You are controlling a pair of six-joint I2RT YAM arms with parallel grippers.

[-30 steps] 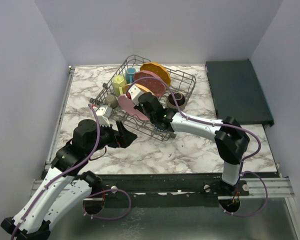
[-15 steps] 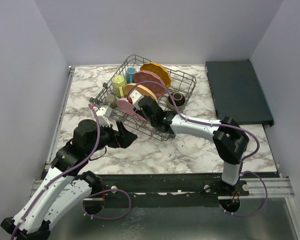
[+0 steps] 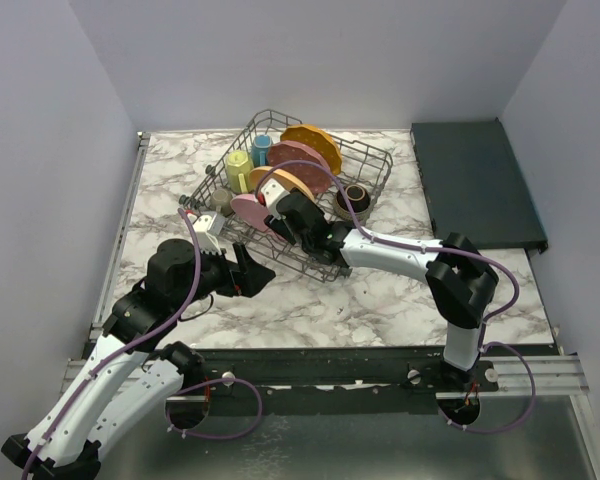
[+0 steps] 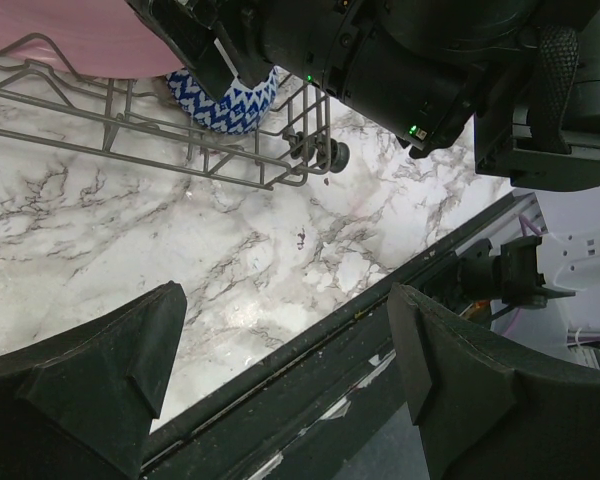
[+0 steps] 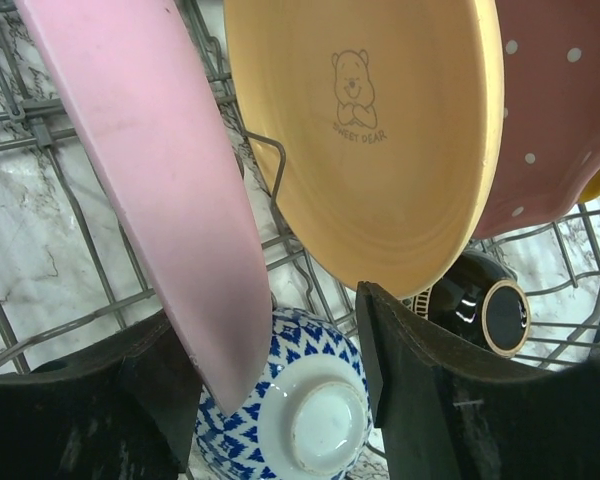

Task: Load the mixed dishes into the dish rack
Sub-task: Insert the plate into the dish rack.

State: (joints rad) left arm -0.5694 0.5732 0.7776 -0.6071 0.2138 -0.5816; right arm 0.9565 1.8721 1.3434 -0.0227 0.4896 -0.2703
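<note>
Right gripper (image 5: 270, 330) has just spread its jaws, letting go of the pink plate (image 5: 150, 170), now leaning on edge among the dish rack's (image 3: 370, 165) near tines (so one more dish loaded); left gripper (image 4: 285, 300) gapes empty before the rack.

White shell links alternate with black joint housings on the left arm (image 3: 100, 395) and the right arm (image 3: 395, 250). A purple cable (image 3: 193, 262) loops along each. The left end effector (image 4: 280, 380) has matte black wedge-shaped fingers (image 4: 100, 370). Small green lights (image 4: 412, 129) glow on the right arm's wrist housing.
</note>
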